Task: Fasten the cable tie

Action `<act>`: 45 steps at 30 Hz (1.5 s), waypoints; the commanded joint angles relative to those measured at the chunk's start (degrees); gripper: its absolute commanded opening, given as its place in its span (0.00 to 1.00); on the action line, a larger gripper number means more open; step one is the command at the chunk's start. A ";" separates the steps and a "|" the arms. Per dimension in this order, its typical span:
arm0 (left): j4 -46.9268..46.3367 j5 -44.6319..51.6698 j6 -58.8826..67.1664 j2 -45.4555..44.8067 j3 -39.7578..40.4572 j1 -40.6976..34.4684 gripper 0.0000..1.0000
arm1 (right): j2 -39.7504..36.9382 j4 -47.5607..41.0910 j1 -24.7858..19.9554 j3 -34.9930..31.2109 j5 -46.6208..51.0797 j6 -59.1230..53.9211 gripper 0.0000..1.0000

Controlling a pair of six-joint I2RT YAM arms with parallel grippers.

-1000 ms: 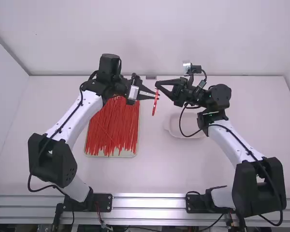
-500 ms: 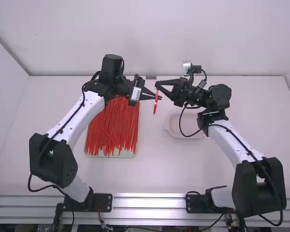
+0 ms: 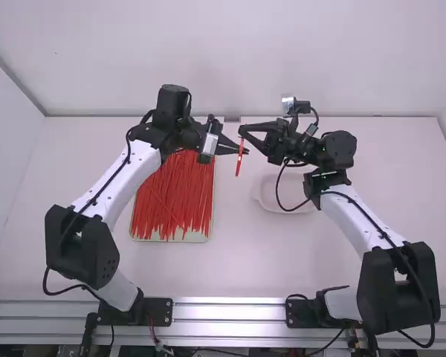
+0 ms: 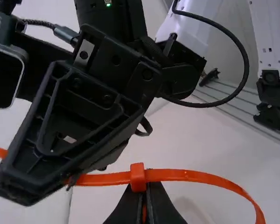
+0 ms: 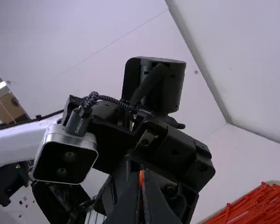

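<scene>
A red cable tie (image 3: 238, 162) hangs in the air between both grippers, above the table's far middle. My left gripper (image 3: 233, 151) comes in from the left and is shut on the tie just under its square head (image 4: 137, 175). The strap (image 4: 186, 175) runs sideways past the head and curves down in a loop. My right gripper (image 3: 243, 134) meets it from the right. Its fingers (image 5: 130, 198) are closed on a red sliver of the tie (image 5: 140, 176). The two grippers nearly touch tip to tip.
A flat tray (image 3: 209, 223) heaped with dozens of loose red cable ties (image 3: 175, 195) lies under the left arm. A shallow white dish (image 3: 271, 197) sits on the table below the right gripper. The near half of the table is bare.
The left gripper has edged slightly toward the right gripper. The hanging part of the tie looks a little shorter. The left gripper has closed; the right grip is unchanged.
</scene>
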 commanded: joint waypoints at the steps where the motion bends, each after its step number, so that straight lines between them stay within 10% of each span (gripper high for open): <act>1: -0.68 0.85 0.17 0.24 -0.28 -1.66 0.02 | -0.31 1.11 -0.70 1.57 1.84 1.42 0.00; 45: 43.98 -10.54 -32.94 0.76 -39.63 0.79 0.02 | -0.31 8.48 -3.37 1.57 2.32 5.22 0.00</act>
